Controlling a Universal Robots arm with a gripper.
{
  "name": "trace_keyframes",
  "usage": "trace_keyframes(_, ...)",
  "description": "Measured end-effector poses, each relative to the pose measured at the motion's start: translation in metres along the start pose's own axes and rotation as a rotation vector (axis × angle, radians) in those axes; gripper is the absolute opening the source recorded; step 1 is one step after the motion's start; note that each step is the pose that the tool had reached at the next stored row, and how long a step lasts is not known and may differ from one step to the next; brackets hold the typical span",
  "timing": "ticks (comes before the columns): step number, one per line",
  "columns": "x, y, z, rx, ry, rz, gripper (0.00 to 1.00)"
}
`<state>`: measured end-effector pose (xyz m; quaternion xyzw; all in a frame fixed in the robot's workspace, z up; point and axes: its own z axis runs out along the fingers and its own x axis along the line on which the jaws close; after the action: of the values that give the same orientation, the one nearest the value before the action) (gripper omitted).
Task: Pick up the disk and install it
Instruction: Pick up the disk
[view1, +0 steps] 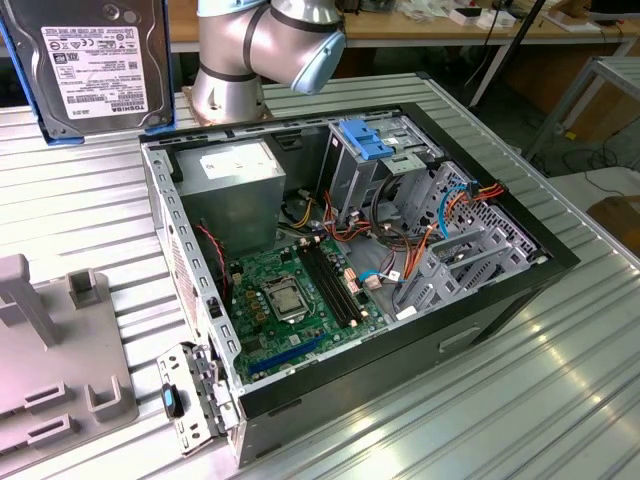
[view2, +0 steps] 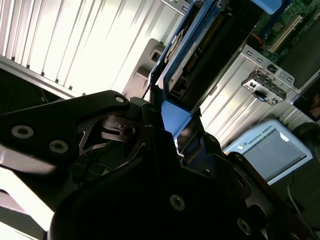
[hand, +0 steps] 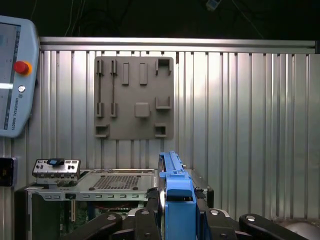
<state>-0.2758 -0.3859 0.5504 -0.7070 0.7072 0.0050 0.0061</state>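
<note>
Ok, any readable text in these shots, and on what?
Nothing I can quote reliably.
On the disk: white label with print lines and barcodes, too small to read.
On the power supply: white label, too small.
On the pendant: maker's lettering beside the red button, not quoted.
On the motherboard: markings too small.
</note>
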Motion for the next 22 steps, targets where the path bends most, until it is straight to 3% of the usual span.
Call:
trace_keyframes(12, 0.0, -0.0237, 0.0004, 0.0, 0.0, 0.0, 0.37)
trace_keyframes(22, 0.0, -0.0628, 0.0017, -0.0001, 0.0001, 0.0, 0.37)
